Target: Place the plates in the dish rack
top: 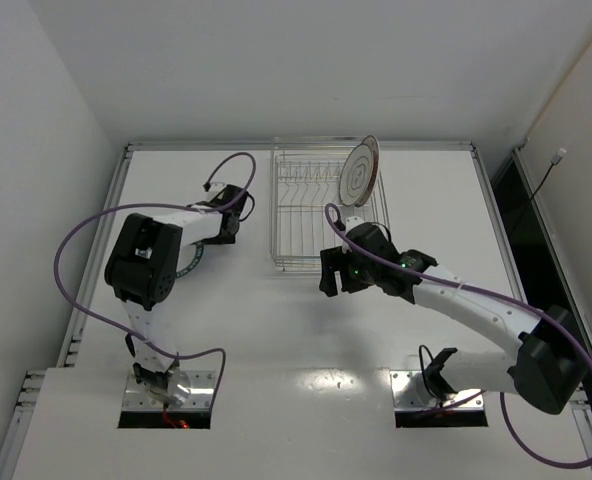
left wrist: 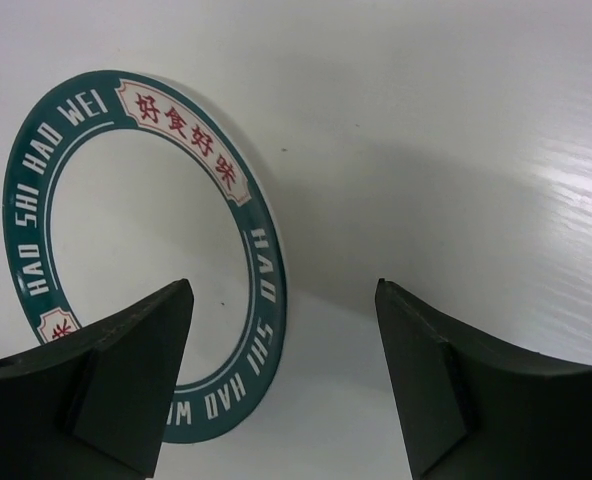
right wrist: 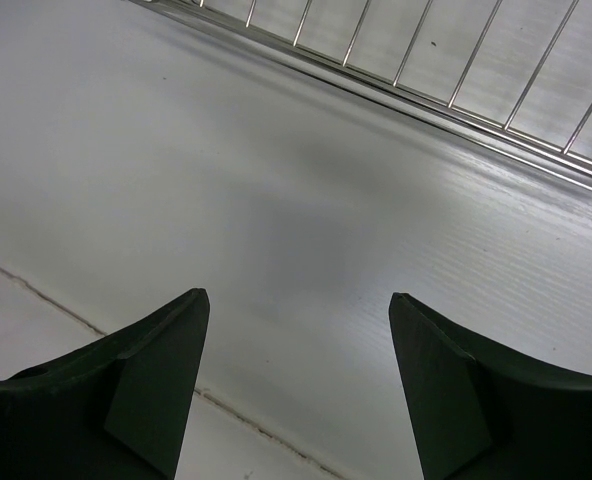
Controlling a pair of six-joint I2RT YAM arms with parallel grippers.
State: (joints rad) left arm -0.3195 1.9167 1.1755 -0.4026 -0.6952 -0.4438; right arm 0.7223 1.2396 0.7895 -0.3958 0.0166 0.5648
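A silver wire dish rack (top: 301, 200) sits toward the far side of a white table. 2 pale grey plates stand upright at the rack's far right corner. Left of the rack, a green-rimmed plate (left wrist: 24, 190) lies flat on the table. The left gripper (left wrist: 281, 292) hovers over one edge of it, jaws spread wide, 1 finger above the plate and 1 beyond its rim. The plate looks rigid, glossy and breakable, probably slippery, so pinching its rim seems best. The right gripper (right wrist: 298, 300), also spread and empty, hangs just before the rack's near edge.
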